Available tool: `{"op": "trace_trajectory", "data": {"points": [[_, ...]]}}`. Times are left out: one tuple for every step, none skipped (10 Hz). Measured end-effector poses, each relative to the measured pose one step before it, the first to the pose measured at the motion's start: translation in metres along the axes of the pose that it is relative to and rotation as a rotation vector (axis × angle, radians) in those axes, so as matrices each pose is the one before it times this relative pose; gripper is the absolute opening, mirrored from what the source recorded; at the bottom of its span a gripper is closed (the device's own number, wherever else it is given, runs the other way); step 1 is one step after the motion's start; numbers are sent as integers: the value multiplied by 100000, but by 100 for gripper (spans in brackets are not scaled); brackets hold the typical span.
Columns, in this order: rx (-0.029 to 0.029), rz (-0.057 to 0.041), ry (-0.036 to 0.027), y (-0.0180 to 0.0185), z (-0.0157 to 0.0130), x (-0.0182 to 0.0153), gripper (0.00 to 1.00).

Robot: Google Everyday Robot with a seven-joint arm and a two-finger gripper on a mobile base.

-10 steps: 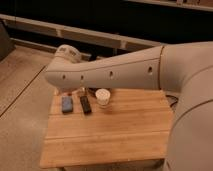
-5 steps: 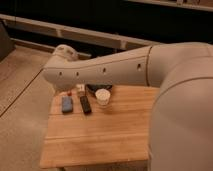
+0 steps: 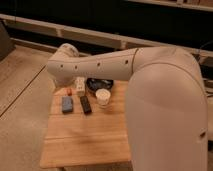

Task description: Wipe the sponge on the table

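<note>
Wooden desk [image 3: 85, 140], one, slatted top. Camera view, items grouped at its far left part:
- one blue-grey sponge [image 3: 67, 104], flat, near the left edge
- one black oblong item [image 3: 86, 104], just beside the sponge
- one white cup [image 3: 103, 96], upright
- one white box [image 3: 80, 86]
- one small orange item [image 3: 69, 91]

One white arm [image 3: 100, 67] crosses above the far edge. Gripper [image 3: 100, 83]: at the arm's left end, not clearly visible, apart from the sponge. Whether the jaws are apart or together, cannot tell.
</note>
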State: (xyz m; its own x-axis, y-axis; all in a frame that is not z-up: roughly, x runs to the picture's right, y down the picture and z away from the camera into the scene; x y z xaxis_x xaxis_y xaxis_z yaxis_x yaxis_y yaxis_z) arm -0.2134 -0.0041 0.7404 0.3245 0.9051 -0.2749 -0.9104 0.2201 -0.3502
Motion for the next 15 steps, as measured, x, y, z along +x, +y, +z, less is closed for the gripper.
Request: {"op": "trace_trajectory", "data": {"points": [[176, 262, -82, -209, -33, -23, 65], [61, -289, -110, 59, -72, -24, 65], [-177, -777, 628, 14, 158, 122, 65], [-420, -519, 1366, -108, 464, 269, 65], [-383, -945, 2696, -57, 1066, 503, 65], [-971, -955, 4510, 432, 1619, 813, 65], [-568, -861, 4340, 317, 1666, 582, 65], [-250, -420, 3142, -20, 1397, 198, 65], [-377, 177, 4069, -220, 1698, 80, 65], [-598, 429, 4027, -252, 1789, -470, 65], [-48, 323, 1721, -300, 912, -568, 65], [-62, 451, 1549, -425, 975, -977, 65], [-510, -180, 1110, -284, 1187, -1472, 65], [-683, -534, 62, 117, 466, -730, 65], [-1125, -1232, 217, 409, 821, -971, 65]]}}
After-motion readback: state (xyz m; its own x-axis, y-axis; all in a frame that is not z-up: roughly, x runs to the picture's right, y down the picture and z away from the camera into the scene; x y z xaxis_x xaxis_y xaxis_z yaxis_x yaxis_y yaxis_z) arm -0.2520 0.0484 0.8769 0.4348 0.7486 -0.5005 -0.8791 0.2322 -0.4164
